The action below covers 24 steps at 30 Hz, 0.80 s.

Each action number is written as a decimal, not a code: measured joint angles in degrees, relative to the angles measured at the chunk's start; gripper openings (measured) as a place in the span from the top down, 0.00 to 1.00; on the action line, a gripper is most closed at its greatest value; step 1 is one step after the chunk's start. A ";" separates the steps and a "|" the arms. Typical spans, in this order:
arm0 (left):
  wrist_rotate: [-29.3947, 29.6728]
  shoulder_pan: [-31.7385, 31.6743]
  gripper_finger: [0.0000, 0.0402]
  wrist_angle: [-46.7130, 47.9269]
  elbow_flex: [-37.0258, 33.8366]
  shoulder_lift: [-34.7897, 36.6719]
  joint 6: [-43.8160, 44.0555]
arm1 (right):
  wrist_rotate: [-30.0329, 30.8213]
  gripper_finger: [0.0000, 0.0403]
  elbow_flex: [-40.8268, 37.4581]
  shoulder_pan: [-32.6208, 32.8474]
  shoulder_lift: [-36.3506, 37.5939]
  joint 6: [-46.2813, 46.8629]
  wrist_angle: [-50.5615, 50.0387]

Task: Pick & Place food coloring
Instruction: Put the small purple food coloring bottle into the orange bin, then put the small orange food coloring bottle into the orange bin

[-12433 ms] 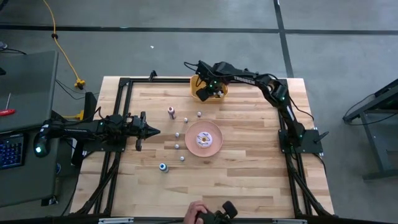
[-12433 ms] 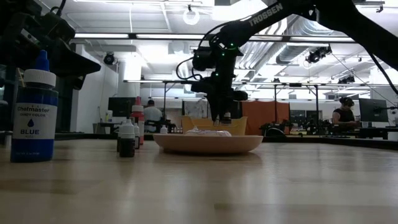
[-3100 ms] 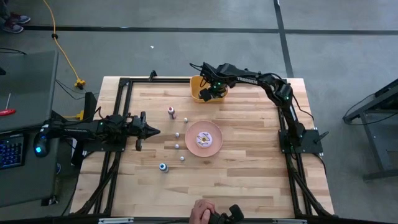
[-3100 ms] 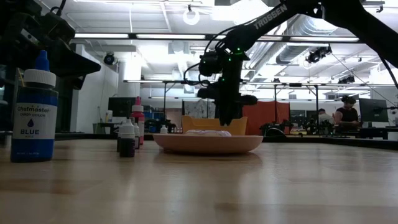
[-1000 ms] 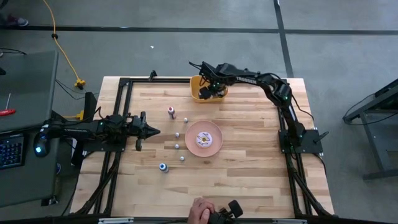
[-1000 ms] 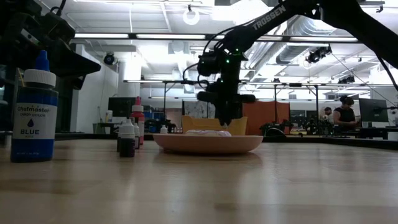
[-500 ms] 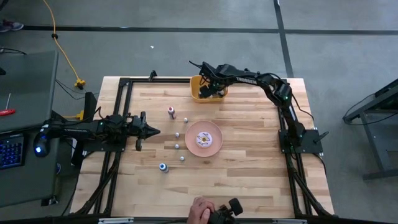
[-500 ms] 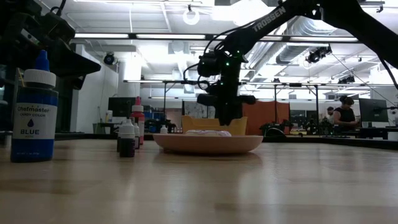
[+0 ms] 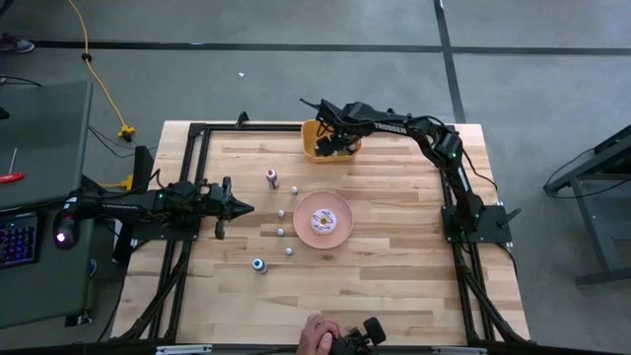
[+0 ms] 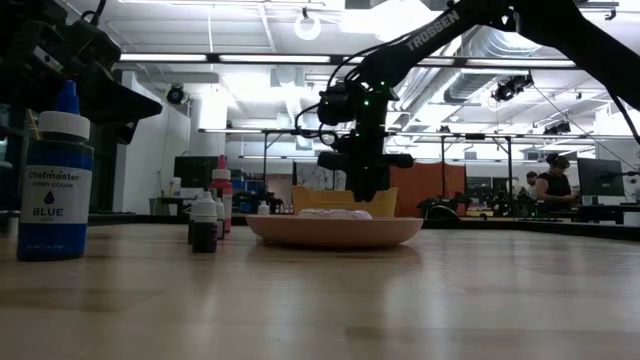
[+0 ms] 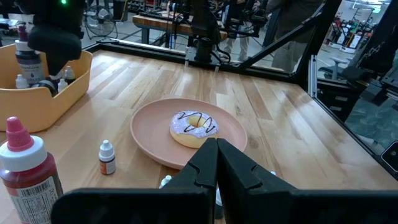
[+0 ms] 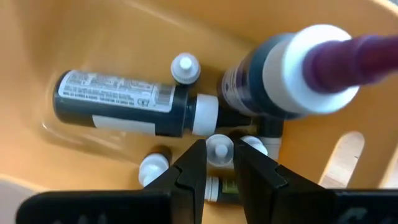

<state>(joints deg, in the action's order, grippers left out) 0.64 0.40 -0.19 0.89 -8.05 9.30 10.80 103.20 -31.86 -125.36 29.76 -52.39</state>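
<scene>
Several food coloring bottles stand on the table in the high view: a red-capped one (image 9: 271,177), a blue-capped one (image 9: 258,264) and tiny whitish ones (image 9: 281,213) between them. My right gripper (image 9: 333,146) reaches down into the orange bin (image 9: 314,133) at the table's far edge and is shut on a tiny white-capped bottle (image 12: 219,148). A dark bottle lying on its side (image 12: 118,102), a purple-tipped upright bottle (image 12: 298,68) and more tiny ones are in the bin. My left gripper (image 9: 246,207) waits shut at the table's left, pointing at the plate. My right gripper pinches the tiny bottle just below its white cap (image 12: 219,144), between its two fingertips (image 12: 193,167). The fingers come from above, pointing down into the bin, and the bottle stands upright between them. Whether its base rests on the bin floor cannot be told.
A round pink plate (image 9: 345,232) bearing an iced doughnut (image 9: 323,221) sits mid-table, right of the tiny bottles. A black frame runs around the table's edges. A person's hand (image 9: 315,330) with a controller shows at the near edge. Bare wood lies on the table's right and near parts.
</scene>
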 joint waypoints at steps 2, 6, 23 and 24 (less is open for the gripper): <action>0.00 0.00 1.00 0.02 0.00 -0.02 0.00 | 0.01 0.82 0.00 0.04 0.00 -0.01 -0.46; 0.00 -0.01 1.00 0.00 -0.01 -0.01 0.02 | 0.12 0.82 0.00 0.02 0.00 -0.08 -0.49; 0.00 0.00 1.00 0.00 0.00 0.00 0.00 | -1.87 0.62 0.00 0.72 1.33 -1.67 -0.51; 0.00 0.00 1.00 0.02 0.00 -0.02 0.01 | -2.24 0.61 0.00 0.82 1.89 -1.71 -0.49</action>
<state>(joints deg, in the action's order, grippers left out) 0.64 0.40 -0.17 0.89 -8.08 9.31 8.56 103.20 -31.03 -123.47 28.05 -52.88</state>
